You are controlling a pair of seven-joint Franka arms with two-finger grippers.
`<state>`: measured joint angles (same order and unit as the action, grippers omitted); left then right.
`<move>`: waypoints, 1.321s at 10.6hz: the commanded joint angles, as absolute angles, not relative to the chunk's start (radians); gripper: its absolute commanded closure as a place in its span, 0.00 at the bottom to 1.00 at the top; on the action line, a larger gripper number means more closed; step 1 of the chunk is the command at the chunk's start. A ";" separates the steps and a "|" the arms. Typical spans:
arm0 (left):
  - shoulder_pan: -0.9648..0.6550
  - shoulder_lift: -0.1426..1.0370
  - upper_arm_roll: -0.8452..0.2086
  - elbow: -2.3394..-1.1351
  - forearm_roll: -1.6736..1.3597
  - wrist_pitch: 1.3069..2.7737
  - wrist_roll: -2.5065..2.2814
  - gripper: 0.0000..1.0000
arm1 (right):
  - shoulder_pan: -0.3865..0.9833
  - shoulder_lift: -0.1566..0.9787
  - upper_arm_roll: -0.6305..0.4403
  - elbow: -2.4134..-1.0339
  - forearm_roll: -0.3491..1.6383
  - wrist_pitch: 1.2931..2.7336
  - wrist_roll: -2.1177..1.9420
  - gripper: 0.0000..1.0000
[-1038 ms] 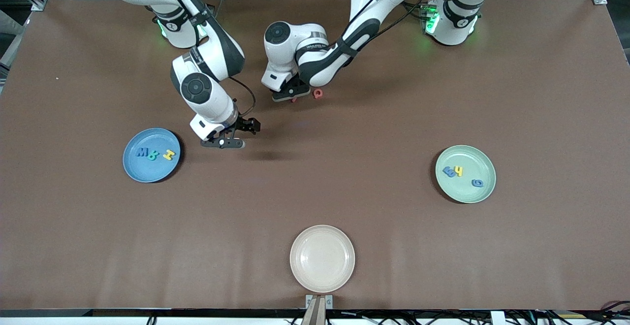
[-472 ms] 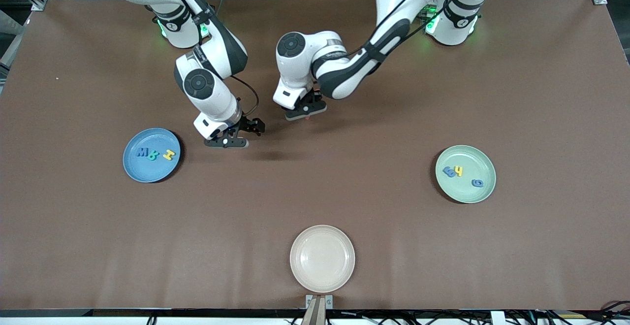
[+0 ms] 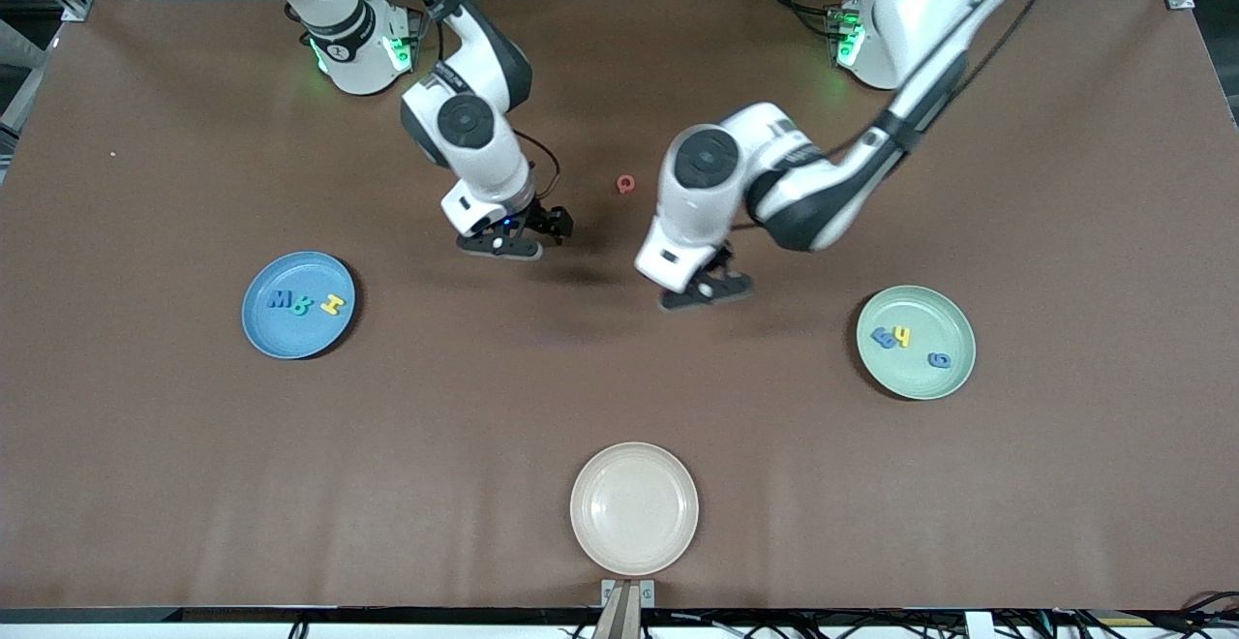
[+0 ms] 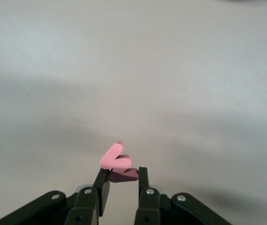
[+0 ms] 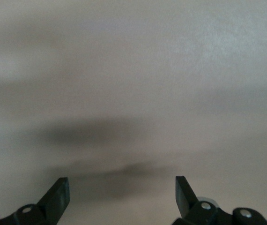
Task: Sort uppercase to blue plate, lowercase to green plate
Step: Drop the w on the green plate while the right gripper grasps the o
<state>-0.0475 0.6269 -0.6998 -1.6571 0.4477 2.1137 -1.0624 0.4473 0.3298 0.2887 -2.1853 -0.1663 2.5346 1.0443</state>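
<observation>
My left gripper point(image 3: 709, 290) is shut on the small red m point(image 4: 116, 162) and holds it above bare table between the red Q point(image 3: 626, 184) and the green plate point(image 3: 920, 380). The Q lies on the table, farther from the front camera than both grippers. My right gripper point(image 3: 513, 244) is open and empty, low over the table beside the Q on the right arm's side; its own view shows only bare table between its fingertips point(image 5: 61, 187). The blue plate point(image 3: 290, 337) holds the blue M point(image 3: 279, 300), teal B point(image 3: 301, 306) and yellow H point(image 3: 332, 305). The green plate holds the blue comb letter point(image 3: 882, 336), yellow h point(image 3: 902, 336) and blue g point(image 3: 938, 359).
An empty cream plate point(image 3: 634, 508) sits near the table's edge closest to the front camera, midway along it. Brown table surface lies between the three plates.
My left gripper lifted the red m from beside the Q and carried it toward the green plate. My right gripper moved from beside the blue plate toward the Q.
</observation>
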 commanded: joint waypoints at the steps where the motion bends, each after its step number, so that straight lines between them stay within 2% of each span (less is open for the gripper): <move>1: 0.108 0.603 -0.723 -1.695 0.466 2.098 -0.863 1.00 | 0.495 0.386 0.314 -2.134 -0.309 2.528 1.314 0.00; 5: 0.316 0.609 -0.700 -1.733 0.465 2.098 -0.544 1.00 | 0.558 0.460 0.367 -2.071 -0.313 2.533 1.518 0.02; 7: 0.321 0.611 -0.603 -1.735 0.463 2.100 -0.409 1.00 | 0.603 0.511 0.368 -2.048 -0.336 2.539 1.581 0.02; 9: 0.322 0.627 -0.549 -1.744 0.451 2.100 -0.376 1.00 | 0.630 0.534 0.370 -2.034 -0.411 2.540 1.693 0.02; 11: 0.321 0.638 -0.528 -1.747 0.448 2.102 -0.376 1.00 | 0.644 0.555 0.390 -2.028 -0.465 2.540 1.779 0.03; 12: 0.321 0.646 -0.526 -1.750 0.430 2.102 -0.376 1.00 | 0.649 0.558 0.391 -2.028 -0.468 2.542 1.782 0.07; 14: 0.310 0.638 -0.514 -1.769 0.417 2.100 -0.388 0.96 | 0.666 0.578 0.400 -2.022 -0.471 2.557 1.811 0.10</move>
<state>0.3249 0.6575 -0.5307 -1.7466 0.4392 2.1009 -0.3858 0.6540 0.5478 0.3918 -2.0483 -0.4361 2.5456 1.7527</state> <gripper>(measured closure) 0.714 0.088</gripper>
